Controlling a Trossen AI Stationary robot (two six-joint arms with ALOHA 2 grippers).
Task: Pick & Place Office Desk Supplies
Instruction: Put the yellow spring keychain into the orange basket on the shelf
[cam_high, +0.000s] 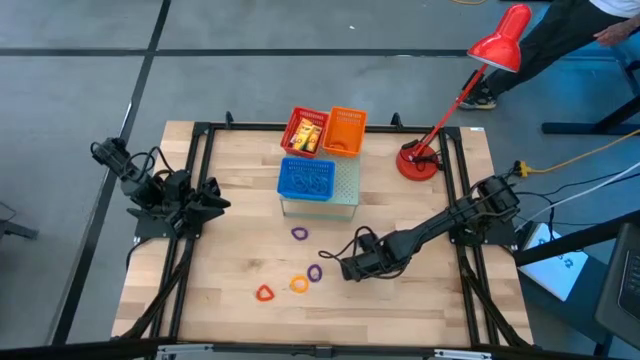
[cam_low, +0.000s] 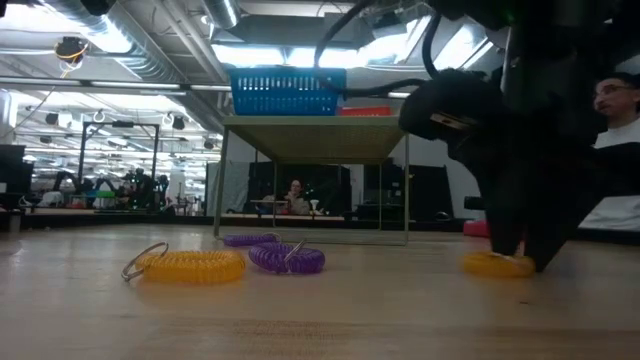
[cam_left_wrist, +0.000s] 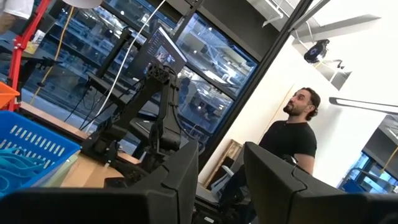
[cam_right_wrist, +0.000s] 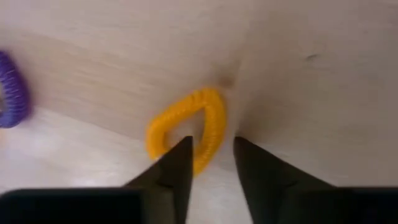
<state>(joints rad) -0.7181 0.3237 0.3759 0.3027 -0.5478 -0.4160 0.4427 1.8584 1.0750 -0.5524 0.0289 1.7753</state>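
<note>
Near the worktop's (cam_high: 240, 250) front middle: right hand (cam_right_wrist: 211, 146) down at the wood, fingers (cam_right_wrist: 177, 165) part-way open, astride one side of a yellow loop (cam_right_wrist: 186, 130). One finger inside the loop, the other outside it, a narrow gap on each side; no clear clamp on the coil yet. Loop flat on the wood, not lifted.

Just beside that hand, toward the left arm: purple loop (cam_high: 315, 272), orange loop (cam_high: 299, 284) and red loop (cam_high: 265, 293), all lying apart from one another. Second purple loop (cam_high: 299, 233) farther back, near the stand (cam_high: 345, 190).

On the stand, at the worktop's middle: blue basket (cam_high: 307, 178). Behind it, side by side: red basket (cam_high: 305, 130) with yellow blocks (cam_high: 308, 133) inside, and orange basket (cam_high: 346, 130). Red lamp (cam_high: 500, 45) at the back right corner, base on the wood.

At the left edge: left hand (cam_high: 218, 203), raised and well apart from the loops, fingers (cam_left_wrist: 180, 174) parted with nothing between them.

Beyond the worktop: a person (cam_left_wrist: 295, 127) in a dark shirt.
</note>
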